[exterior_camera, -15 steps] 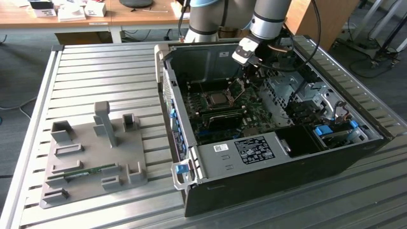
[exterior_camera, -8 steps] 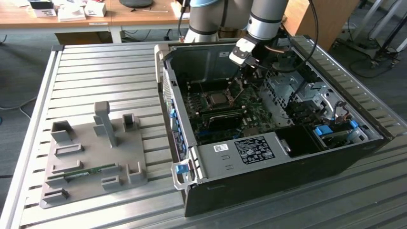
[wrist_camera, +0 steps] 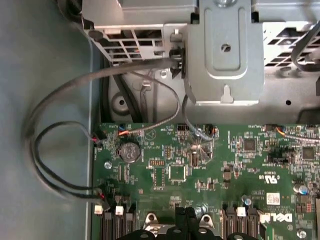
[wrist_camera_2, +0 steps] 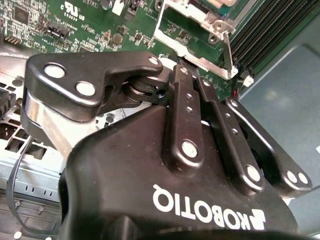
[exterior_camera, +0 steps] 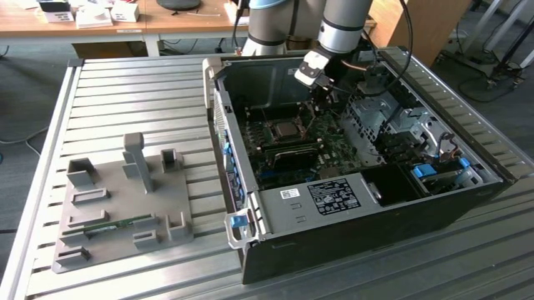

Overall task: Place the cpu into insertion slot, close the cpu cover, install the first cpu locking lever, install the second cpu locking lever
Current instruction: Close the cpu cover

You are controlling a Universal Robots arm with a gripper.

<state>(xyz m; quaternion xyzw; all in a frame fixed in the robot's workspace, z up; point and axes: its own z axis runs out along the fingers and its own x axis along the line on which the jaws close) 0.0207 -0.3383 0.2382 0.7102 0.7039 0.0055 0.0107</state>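
Observation:
In the exterior view my gripper (exterior_camera: 322,103) reaches down into the open computer case, just beyond the insertion slot (exterior_camera: 286,129) on the green board. A silver-grey cpu (exterior_camera: 288,129) lies in that slot, with the silvery cpu cover (exterior_camera: 276,134) framing it. In the second wrist view the gripper (wrist_camera_2: 167,67) is shut, its tip beside the socket's silver frame (wrist_camera_2: 200,17) and a thin metal lever (wrist_camera_2: 230,55). In the first wrist view the fingertips (wrist_camera: 180,222) are pressed together between two silver frame tabs. I see nothing held between them.
The black case (exterior_camera: 351,206) lies open on a slatted metal table (exterior_camera: 125,112). Drive cages and cables (exterior_camera: 392,119) crowd the exterior view's right of the socket. Memory slots (exterior_camera: 288,153) run in front of it. A grey fixture plate (exterior_camera: 125,206) sits at the exterior view's left.

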